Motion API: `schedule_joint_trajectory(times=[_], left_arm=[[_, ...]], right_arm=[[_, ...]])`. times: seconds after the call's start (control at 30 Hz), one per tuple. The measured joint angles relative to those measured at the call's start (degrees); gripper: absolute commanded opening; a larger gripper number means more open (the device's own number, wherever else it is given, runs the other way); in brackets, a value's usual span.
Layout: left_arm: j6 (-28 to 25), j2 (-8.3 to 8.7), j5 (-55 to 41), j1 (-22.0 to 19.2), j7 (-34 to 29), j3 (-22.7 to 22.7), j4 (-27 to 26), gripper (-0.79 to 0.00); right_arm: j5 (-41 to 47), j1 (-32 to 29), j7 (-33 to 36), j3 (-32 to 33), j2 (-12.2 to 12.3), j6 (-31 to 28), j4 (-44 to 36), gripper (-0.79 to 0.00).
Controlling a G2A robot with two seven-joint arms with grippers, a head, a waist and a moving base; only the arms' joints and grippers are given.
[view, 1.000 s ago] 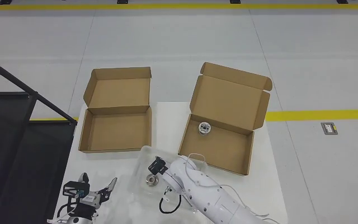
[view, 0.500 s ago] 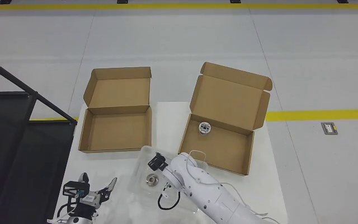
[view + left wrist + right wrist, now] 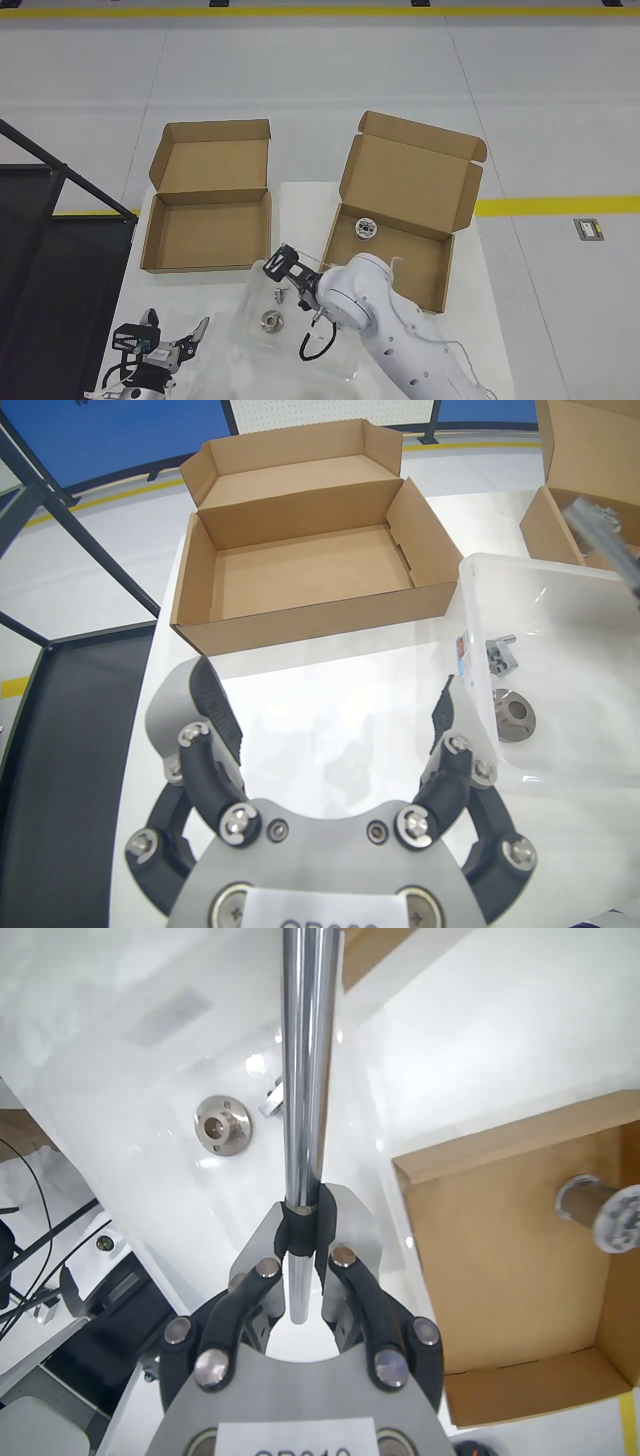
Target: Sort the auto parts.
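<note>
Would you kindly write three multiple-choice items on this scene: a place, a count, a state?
1. The flange lies: A in the clear bin; B on the floor; C on the bare table.
2. Cardboard boxes in view: A one; B two; C three.
3. The right hand is: A open; B shut on the steel rod; C shut on the flange.
Key: A, it sits on the bin's floor; B, both stand open; B, it clamps the rod.

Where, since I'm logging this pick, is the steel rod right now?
In the right wrist view the steel rod is clamped in the right hand, held over the clear bin that holds the flange.
</note>
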Motion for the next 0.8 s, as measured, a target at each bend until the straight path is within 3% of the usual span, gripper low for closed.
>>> schedule_joint_trajectory(times=[0.13,0.27,0.53,0.8], left_arm=[[0.0,0.0,0.0,0.0,0.0,0.0,0.0,0.0],[0.0,0.0,0.0,0.0,0.0,0.0,0.0,0.0],[0.0,0.0,0.0,0.0,0.0,0.0,0.0,0.0],[0.0,0.0,0.0,0.0,0.0,0.0,0.0,0.0]], right_arm=[[-3.36,-1.81,-1.6,4.87,1.38,-1.94,-6.97,-0.785],[-7.47,-2.07,-3.81,9.1,2.23,-0.25,-9.28,-0.785],[-16.12,-0.58,-1.19,15.54,3.53,3.09,-5.37,-0.785],[-15.47,1.08,4.51,18.21,4.29,-1.43,2.16,-0.785]])
